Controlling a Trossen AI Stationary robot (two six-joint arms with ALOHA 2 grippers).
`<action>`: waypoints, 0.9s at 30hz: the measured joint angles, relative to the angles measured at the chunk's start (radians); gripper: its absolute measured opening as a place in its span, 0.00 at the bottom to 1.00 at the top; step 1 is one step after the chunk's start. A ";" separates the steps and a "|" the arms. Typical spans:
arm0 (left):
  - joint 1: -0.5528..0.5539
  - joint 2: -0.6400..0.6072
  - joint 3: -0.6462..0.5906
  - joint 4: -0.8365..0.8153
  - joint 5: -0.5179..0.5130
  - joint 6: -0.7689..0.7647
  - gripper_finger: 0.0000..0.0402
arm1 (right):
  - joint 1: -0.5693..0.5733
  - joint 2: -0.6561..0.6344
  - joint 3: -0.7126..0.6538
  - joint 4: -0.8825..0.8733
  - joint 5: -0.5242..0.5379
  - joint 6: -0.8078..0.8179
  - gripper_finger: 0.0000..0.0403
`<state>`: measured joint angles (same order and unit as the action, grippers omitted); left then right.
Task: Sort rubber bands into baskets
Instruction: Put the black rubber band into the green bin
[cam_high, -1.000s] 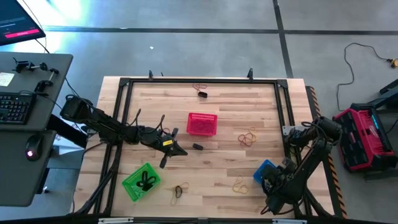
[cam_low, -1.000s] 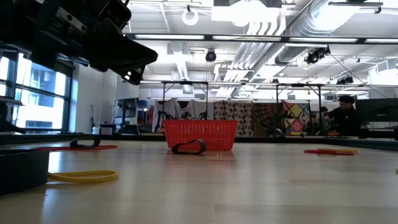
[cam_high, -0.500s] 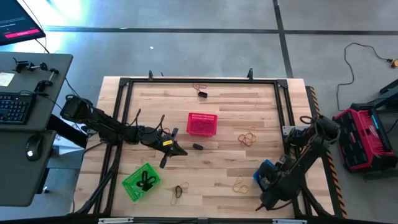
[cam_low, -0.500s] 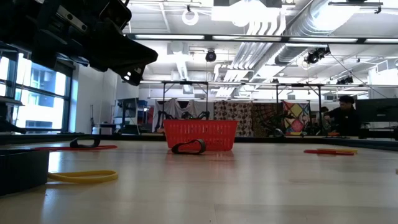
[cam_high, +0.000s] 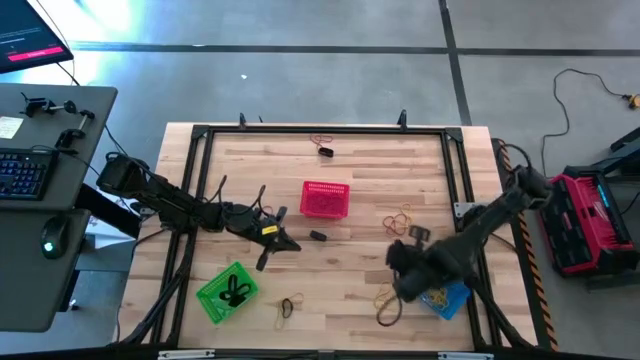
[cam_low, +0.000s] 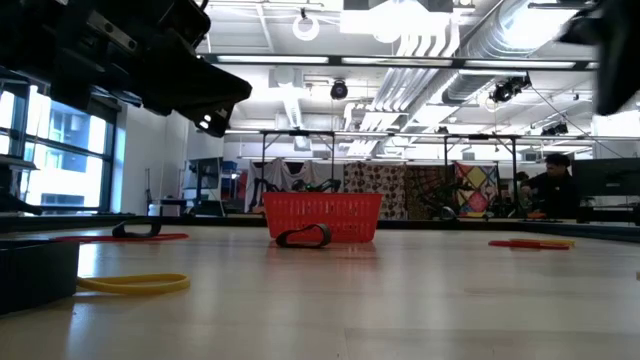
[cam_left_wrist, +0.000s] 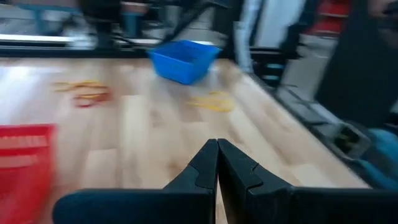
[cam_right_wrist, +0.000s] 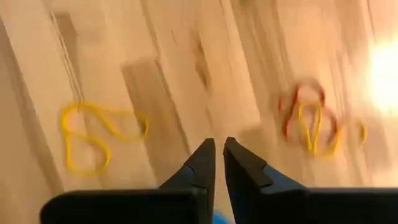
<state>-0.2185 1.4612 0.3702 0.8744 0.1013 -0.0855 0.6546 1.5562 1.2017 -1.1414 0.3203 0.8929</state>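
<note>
The right hand (cam_high: 392, 290), fingers nearly together and empty, hovers above yellow rubber bands (cam_high: 384, 296) near the surface's (cam_high: 360, 250) front edge, beside the tilted blue basket (cam_high: 447, 296). The left hand (cam_high: 297, 247) is clenched mid-surface.

Keyboard (cam_high: 22, 172), mouse (cam_high: 52, 237), red case (cam_high: 590, 222)

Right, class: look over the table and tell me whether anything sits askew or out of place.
The blue basket stands turned at an angle near the table's front right, partly under the right arm. The green basket is also skewed at front left. Only the red basket sits roughly square. Loose rubber bands lie scattered.
</note>
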 joint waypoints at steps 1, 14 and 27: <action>-0.005 0.000 0.000 -0.001 0.032 0.001 0.00 | -0.024 -0.009 -0.013 0.033 0.005 -0.053 0.05; -0.123 0.000 0.299 -0.692 0.134 0.082 0.00 | -0.211 -0.014 -0.125 0.229 -0.010 -0.309 0.03; -0.257 0.057 0.489 -0.906 0.060 0.082 0.15 | -0.181 -0.014 -0.171 0.257 -0.005 -0.265 0.03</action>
<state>-0.4750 1.5185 0.8595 -0.0312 0.1613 -0.0034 0.4731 1.5425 1.0306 -0.8848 0.3151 0.6277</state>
